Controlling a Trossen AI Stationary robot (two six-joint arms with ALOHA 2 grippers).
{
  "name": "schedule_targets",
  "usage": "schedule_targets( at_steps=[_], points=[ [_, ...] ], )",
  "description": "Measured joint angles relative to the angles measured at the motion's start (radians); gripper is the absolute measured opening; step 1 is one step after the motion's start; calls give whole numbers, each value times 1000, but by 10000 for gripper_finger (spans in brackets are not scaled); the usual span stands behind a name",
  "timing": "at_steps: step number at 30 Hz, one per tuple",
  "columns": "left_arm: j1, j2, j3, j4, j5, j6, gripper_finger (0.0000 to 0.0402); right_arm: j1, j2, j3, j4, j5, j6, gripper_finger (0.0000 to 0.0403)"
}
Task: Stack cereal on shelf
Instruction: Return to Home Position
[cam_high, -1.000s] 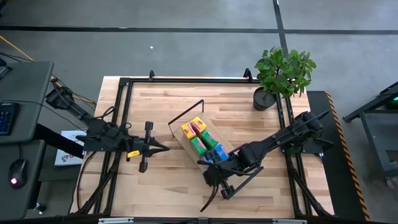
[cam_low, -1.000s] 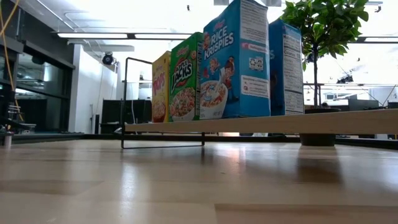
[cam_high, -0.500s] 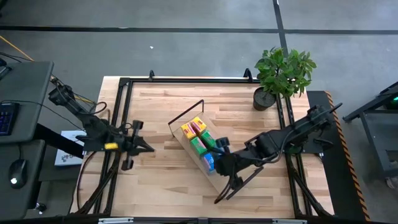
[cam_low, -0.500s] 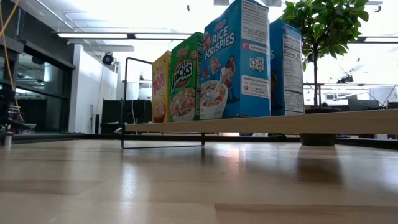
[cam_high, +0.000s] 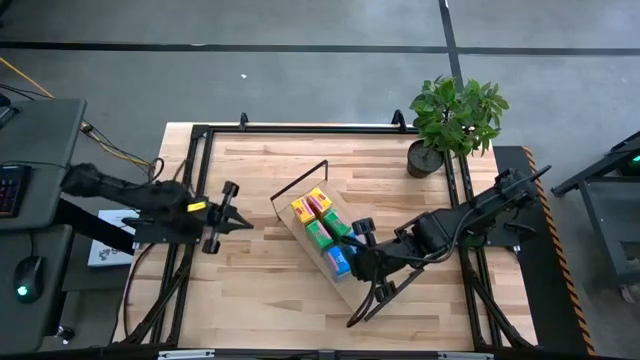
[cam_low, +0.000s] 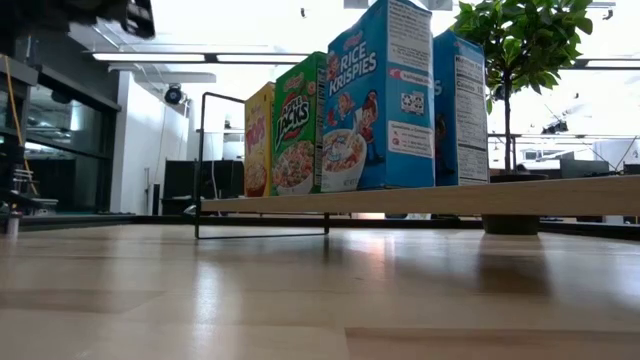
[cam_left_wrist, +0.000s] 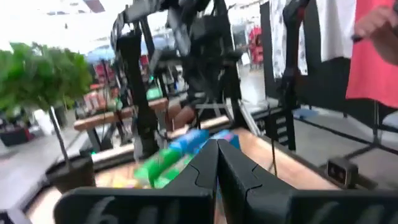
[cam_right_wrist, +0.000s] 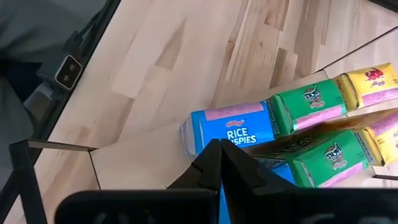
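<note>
My right gripper (cam_high: 357, 236) has its fingers pressed together on nothing. It hangs over the shelf's (cam_low: 450, 197) long edge on the potted-plant side, just beside the blue cereal boxes (cam_high: 338, 262). The cereal stands upright on the shelf in a double row: yellow boxes (cam_high: 308, 205) toward one wire-framed end, green boxes (cam_high: 322, 232) mid-board, and blue toward the end under my right gripper, with bare board beyond them. The shelf lies diagonally on the table (cam_high: 260, 290). My left gripper (cam_high: 240, 220), fingers likewise together and empty, sits well apart from the shelf's opposite long edge, with open tabletop between. The potted plant (cam_high: 455, 115) stands well apart from the shelf.
</note>
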Motion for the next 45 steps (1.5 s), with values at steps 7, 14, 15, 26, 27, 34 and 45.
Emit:
schedule_targets(
  at_steps=[7,14,15,26,27,34,45],
  points=[
    [176,-5,-60,35,250,-43,0,0,0,0,-9,7,0,0],
    [263,-63,-139,74,357,-92,0,19,-3,-14,-16,6,21,0],
    [275,-77,-148,79,373,-93,0,25,-9,-29,-15,6,28,0],
    [410,-170,-237,98,454,-165,0,94,-336,-494,333,100,150,0],
    [419,-170,-237,96,454,-166,0,98,-381,-551,382,114,160,0],
    [449,-170,-237,99,454,-180,0,86,-661,-920,820,242,99,0],
    [450,-170,-236,118,450,-207,0,-248,-882,-1241,1211,101,-43,0]
  ],
)
